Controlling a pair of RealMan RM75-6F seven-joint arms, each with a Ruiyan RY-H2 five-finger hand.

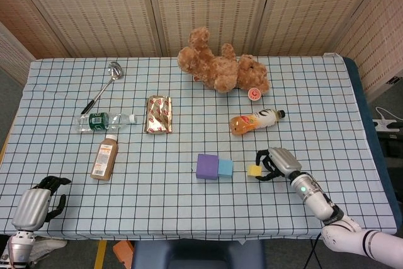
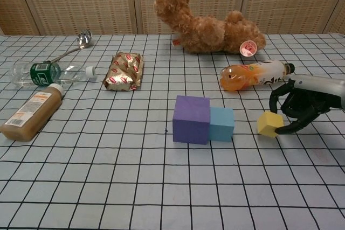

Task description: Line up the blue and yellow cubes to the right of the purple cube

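You are holding the small yellow foam cube [image 2: 269, 124] clamped in your right robot hand [image 2: 298, 110], lower right, for lining beside the light blue cube [image 2: 221, 124].

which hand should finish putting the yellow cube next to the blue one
The right hand: it already holds the yellow cube just right of the blue cube. The left hand sits at the table's far left edge.

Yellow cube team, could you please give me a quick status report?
Right hand holds yellow cube, just short of blue cube. Blue touches purple cube. Left hand idle, half open. Gap clear.
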